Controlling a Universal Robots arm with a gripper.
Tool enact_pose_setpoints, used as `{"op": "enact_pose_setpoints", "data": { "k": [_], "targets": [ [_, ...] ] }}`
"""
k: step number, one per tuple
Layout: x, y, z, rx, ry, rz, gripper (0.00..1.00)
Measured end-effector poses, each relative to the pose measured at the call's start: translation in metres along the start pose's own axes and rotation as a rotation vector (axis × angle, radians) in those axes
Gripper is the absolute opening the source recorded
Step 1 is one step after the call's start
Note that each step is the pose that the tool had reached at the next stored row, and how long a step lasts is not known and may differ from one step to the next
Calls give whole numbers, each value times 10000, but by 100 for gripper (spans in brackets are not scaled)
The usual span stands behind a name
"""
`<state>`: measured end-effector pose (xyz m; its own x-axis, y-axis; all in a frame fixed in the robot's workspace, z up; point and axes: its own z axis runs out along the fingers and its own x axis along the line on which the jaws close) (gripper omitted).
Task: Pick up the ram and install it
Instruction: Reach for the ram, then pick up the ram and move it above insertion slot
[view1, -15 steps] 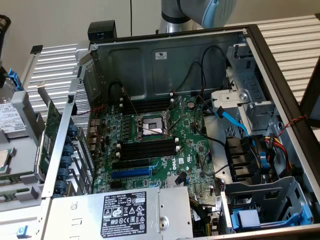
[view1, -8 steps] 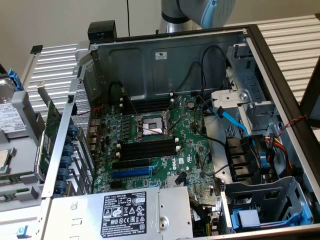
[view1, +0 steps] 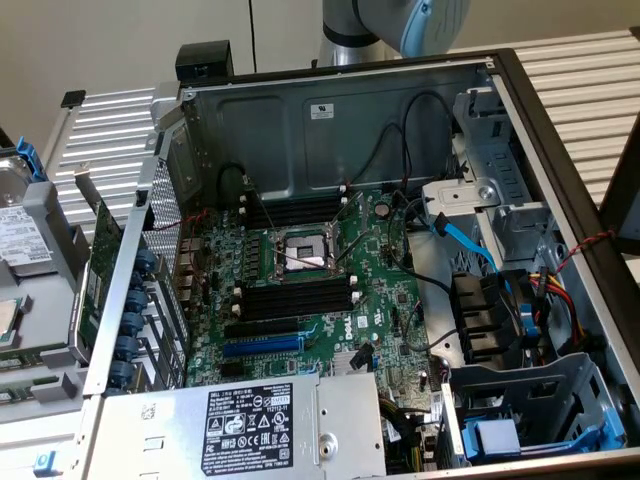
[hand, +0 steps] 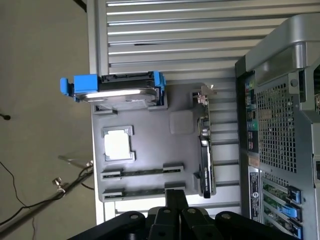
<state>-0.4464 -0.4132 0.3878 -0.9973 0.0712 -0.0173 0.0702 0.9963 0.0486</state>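
My gripper (hand: 176, 196) is shut with nothing between its black fingers, and hangs high over the near end of a grey parts tray (hand: 150, 107). Two long narrow holders (hand: 142, 172) lie on that tray. A thin dark strip, seen edge-on, runs along each; it may be the ram, but I cannot tell. The gripper's tip overlaps the end of the nearer holder (hand: 145, 191). In the exterior view the open computer case shows its motherboard, with black memory slots (view1: 298, 296) on both sides of the CPU socket (view1: 302, 255). The arm (view1: 400, 22) is behind the case.
The tray also carries a hard drive in a blue caddy (hand: 117, 90), a square CPU (hand: 118, 146) and a green expansion card (hand: 205, 145) standing on edge. The case's rear wall (hand: 280, 145) stands close beside the tray. Inside the case are cables (view1: 470, 240), a power supply (view1: 250, 425) and drive cages.
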Motion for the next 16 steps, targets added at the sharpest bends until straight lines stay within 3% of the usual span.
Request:
{"op": "enact_pose_setpoints", "data": {
  "k": [2,6,16],
  "targets": [
    [26,-2,0,-1,6,1,11],
    [40,-4,-1,8,110,5,11],
    [42,-3,0,8,117,6,11]
  ]
}}
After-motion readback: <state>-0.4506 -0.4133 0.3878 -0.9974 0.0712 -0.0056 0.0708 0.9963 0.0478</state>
